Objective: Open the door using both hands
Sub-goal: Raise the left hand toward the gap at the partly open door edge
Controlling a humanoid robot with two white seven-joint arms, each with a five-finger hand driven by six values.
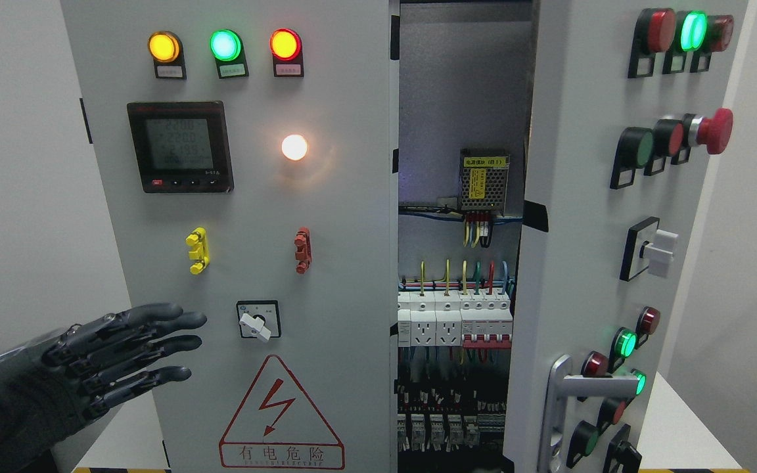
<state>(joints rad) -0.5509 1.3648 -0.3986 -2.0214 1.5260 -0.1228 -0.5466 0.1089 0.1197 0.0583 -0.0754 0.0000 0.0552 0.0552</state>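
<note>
A grey electrical cabinet fills the head view. Its left door (326, 276) is closed and carries lamps, a meter and a rotary switch. The right door (582, 230) is swung outward, its face with buttons and a silver handle (566, 401) turned toward the right. Between the doors, wiring and breakers (457, 315) show inside. My left hand (148, 355), black, comes in from the lower left with fingers stretched out flat, fingertips in front of the left door's lower left part and holding nothing. My right hand is out of view.
A red emergency button (713, 131) and a white selector knob (658, 253) stick out from the open right door. White walls stand on both sides. A yellow-black floor stripe (122, 469) runs along the bottom edge.
</note>
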